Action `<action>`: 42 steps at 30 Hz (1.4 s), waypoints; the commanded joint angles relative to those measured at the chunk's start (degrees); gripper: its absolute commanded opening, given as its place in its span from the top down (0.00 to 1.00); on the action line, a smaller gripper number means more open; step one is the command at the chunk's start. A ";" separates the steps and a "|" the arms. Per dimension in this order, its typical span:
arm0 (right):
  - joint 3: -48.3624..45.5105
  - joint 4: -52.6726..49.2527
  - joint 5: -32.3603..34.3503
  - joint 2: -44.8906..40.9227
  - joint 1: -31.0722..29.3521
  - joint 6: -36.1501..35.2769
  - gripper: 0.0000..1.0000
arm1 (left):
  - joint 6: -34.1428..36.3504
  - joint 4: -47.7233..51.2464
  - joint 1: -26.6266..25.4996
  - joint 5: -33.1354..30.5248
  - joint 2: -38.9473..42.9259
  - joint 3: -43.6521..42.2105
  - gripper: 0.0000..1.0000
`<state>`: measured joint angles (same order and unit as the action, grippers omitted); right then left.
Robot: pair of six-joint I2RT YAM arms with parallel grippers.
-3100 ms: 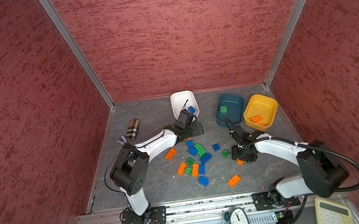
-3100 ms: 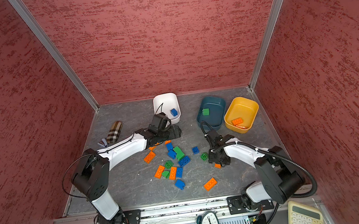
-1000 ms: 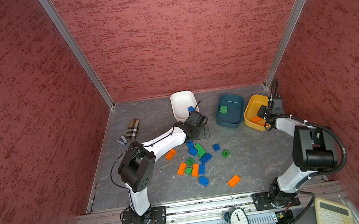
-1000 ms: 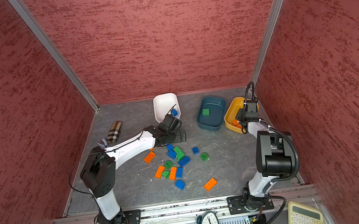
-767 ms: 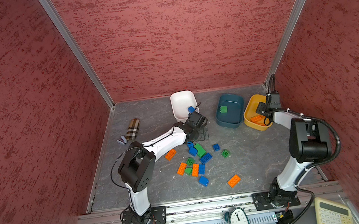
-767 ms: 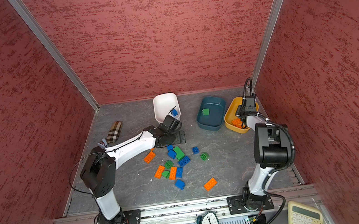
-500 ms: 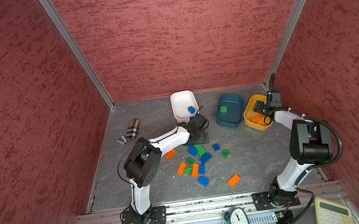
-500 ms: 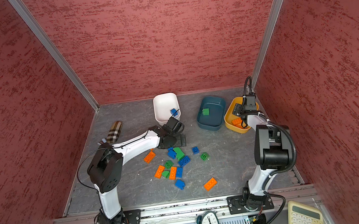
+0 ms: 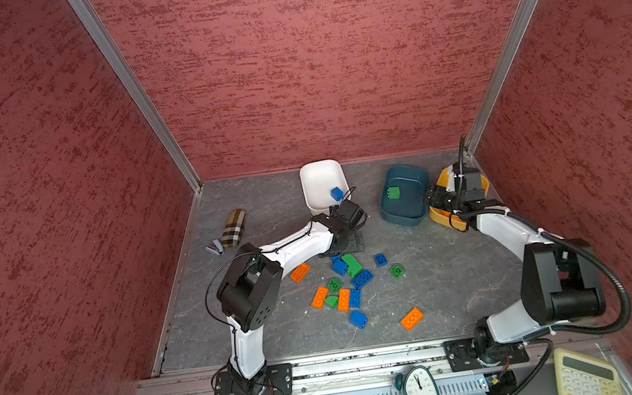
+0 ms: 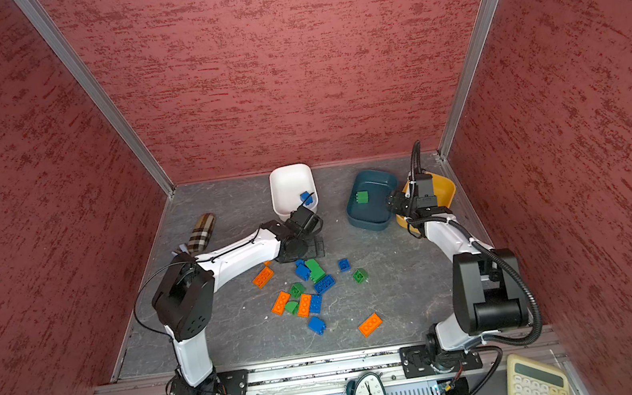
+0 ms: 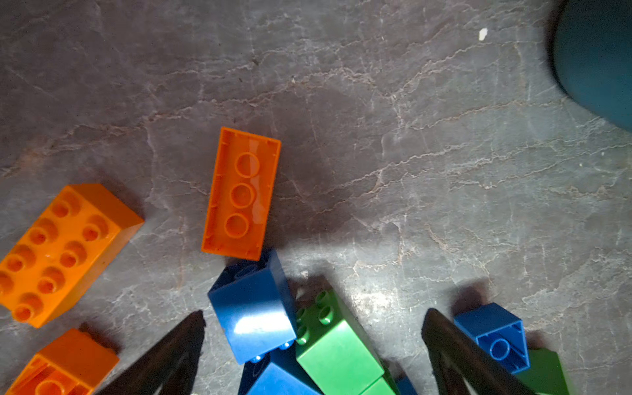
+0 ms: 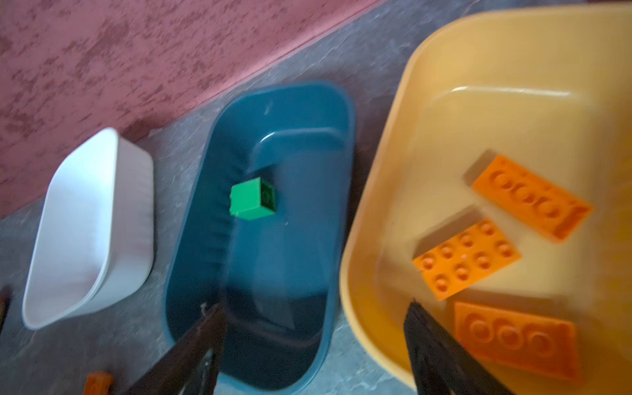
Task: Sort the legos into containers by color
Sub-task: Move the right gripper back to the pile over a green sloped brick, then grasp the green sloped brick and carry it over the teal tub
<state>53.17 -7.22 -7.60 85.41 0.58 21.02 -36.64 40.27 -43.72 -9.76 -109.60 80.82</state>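
**Left fingers** (image 11: 178,345): spread wide and holding nothing. Between them on the bench (image 11: 427,136) lie a blue brick (image 11: 253,307) and a green brick (image 11: 337,345), touching each other. A small blue slope (image 11: 492,333) sits just outside one finger, and an upturned orange plate (image 11: 241,193) lies just beyond the fingertips.

**Right fingers** (image 12: 434,345): parted and empty. One hangs over the teal bowl (image 12: 284,99), the other inside the rim of the yellow bowl (image 12: 393,164), beside three orange bricks (image 12: 468,258). A green cube (image 12: 253,198) lies in the teal bowl ahead of the fingertips. The white bowl (image 9: 317,173) holds one blue cube (image 9: 336,193).

**Hazards:**
- Closing the left fingers here would likely catch blue and green together, and mixed colours would then reach one bowl.
- The tilted blue brick may also roll or squirt free.
- The right finger inside the yellow bowl could snag its rim on withdrawal and shift the bowl.
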 commanded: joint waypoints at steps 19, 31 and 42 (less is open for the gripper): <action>-7.59 -19.69 -9.52 -4.90 -17.05 -1.23 0.16 | -4.38 -2.79 0.84 0.57 5.01 -3.10 0.01; -7.80 -20.47 1.23 0.51 -28.37 -0.45 0.20 | -5.81 -0.59 0.66 -2.72 7.05 -4.24 0.01; -5.66 -26.21 10.40 3.92 -34.90 1.31 0.37 | -5.90 -4.60 0.19 -1.40 7.38 -6.28 0.01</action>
<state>46.19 -30.00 -2.07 88.77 -32.95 21.21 -42.44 37.17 -43.11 -10.81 -103.90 74.85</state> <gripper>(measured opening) 0.641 0.994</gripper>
